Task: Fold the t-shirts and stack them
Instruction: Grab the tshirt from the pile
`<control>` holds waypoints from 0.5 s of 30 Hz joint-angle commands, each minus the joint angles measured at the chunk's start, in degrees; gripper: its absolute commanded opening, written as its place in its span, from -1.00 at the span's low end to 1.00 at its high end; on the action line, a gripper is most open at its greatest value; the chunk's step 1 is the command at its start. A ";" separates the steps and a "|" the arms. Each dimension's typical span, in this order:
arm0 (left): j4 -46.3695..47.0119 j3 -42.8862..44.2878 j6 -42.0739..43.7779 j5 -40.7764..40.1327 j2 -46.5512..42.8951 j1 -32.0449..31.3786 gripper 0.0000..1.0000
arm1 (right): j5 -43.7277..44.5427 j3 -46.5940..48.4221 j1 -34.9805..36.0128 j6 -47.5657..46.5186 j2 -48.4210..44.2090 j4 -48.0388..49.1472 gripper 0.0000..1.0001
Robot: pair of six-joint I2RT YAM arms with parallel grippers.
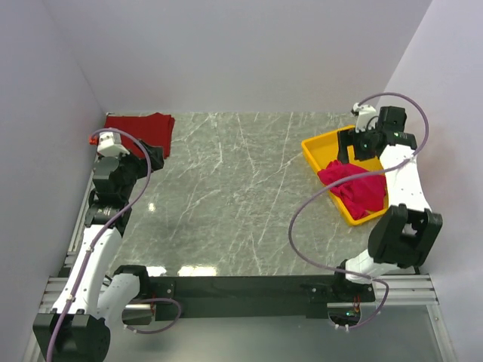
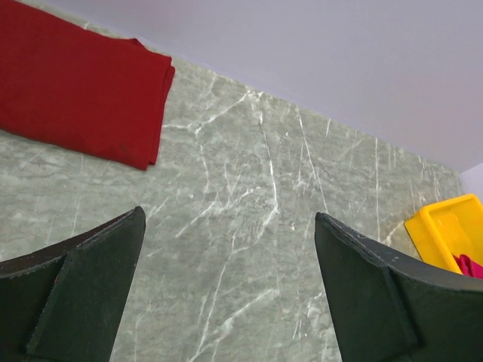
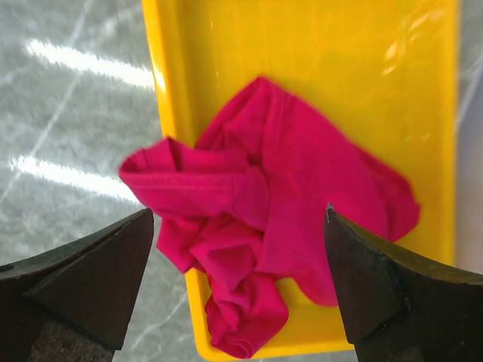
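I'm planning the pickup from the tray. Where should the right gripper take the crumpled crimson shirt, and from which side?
Probably the raised hemmed fold of the crumpled crimson shirt, coming straight down with the open right gripper. That ridge stands highest in the heap, and the walls of the yellow tray would likely block a sideways approach.
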 commanded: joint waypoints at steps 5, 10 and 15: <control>2.51 -2.45 -1.21 1.09 -2.24 -0.17 0.99 | -6.72 4.95 -5.02 -5.93 7.71 -8.83 0.92; 2.08 -2.54 -1.13 1.45 -2.06 -0.17 0.99 | -9.10 5.93 -5.02 -9.63 12.89 -11.05 0.85; 1.64 -1.84 -0.95 1.01 -2.32 -0.17 0.99 | -7.86 3.56 -5.02 -10.07 15.10 -8.77 0.68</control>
